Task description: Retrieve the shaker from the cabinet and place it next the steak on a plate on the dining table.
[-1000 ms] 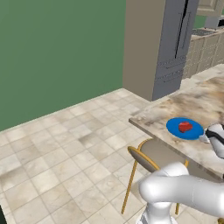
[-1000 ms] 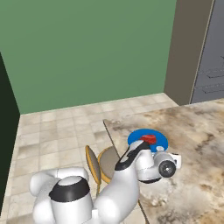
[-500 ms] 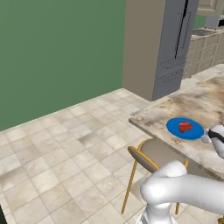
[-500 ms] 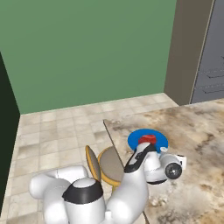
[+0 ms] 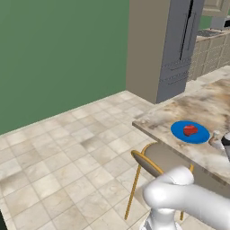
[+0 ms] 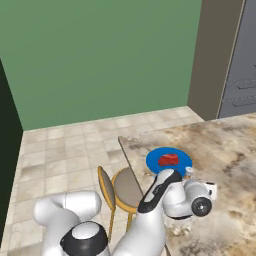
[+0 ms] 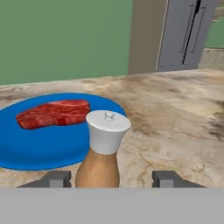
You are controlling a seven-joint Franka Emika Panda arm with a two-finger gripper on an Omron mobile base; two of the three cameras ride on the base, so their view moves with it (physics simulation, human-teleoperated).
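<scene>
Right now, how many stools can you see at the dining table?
1: a gold-legged stool tucked against the near edge of the dining table, just in front of the blue plate. Others may sit beyond the frame.

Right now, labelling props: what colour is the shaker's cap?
White-grey, on the shaker; clearest in the hand view.

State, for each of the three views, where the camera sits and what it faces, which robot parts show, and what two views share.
Left base view: behind the arm, left; faces the table and plate; white arm lower right.
Right base view: behind, right; faces the same table; arm lower left.
Hand view: on the hand, looking along the open gripper at the shaker beside the plate.
Shared: all three show the steak on the blue plate.
</scene>
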